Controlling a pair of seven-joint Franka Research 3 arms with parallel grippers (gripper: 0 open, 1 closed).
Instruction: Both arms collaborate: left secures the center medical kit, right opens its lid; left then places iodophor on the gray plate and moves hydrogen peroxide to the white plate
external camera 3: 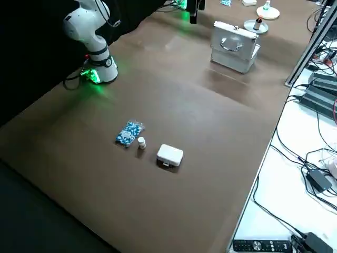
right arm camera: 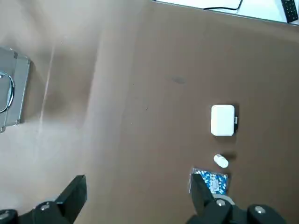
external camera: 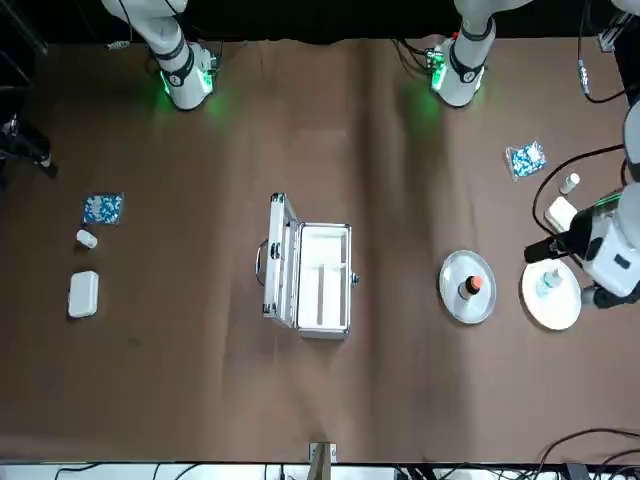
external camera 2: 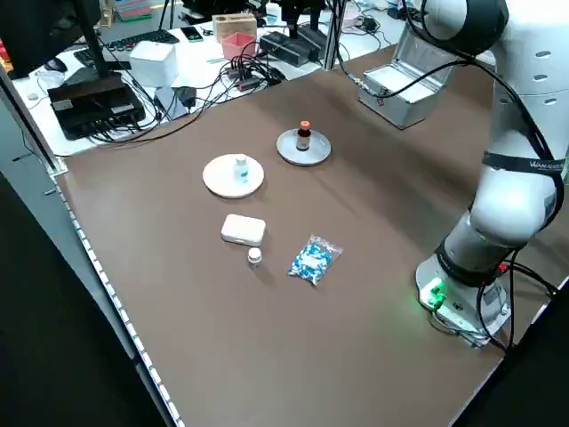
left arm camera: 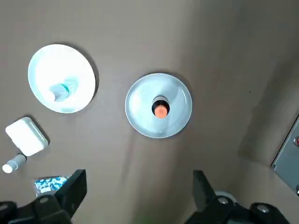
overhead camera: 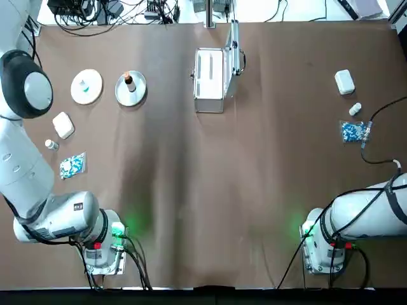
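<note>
The medical kit (overhead camera: 210,82) stands at the table's far centre with its lid (overhead camera: 234,51) raised upright on the right side. The iodophor (overhead camera: 129,81) stands on the gray plate (overhead camera: 138,95), left of the kit. The hydrogen peroxide (overhead camera: 85,87) rests on the white plate (overhead camera: 94,94), further left. My left gripper (left arm camera: 138,196) hangs open high above both plates, holding nothing. My right gripper (right arm camera: 138,200) is open too, high over the table's right side and away from the kit.
A rounded white box (overhead camera: 63,124), a small white bottle (overhead camera: 51,145) and a blue packet (overhead camera: 72,166) lie near the left edge. A like set, box (overhead camera: 344,81), bottle (overhead camera: 355,109) and packet (overhead camera: 353,131), lies at the right. Cables run along the far edge.
</note>
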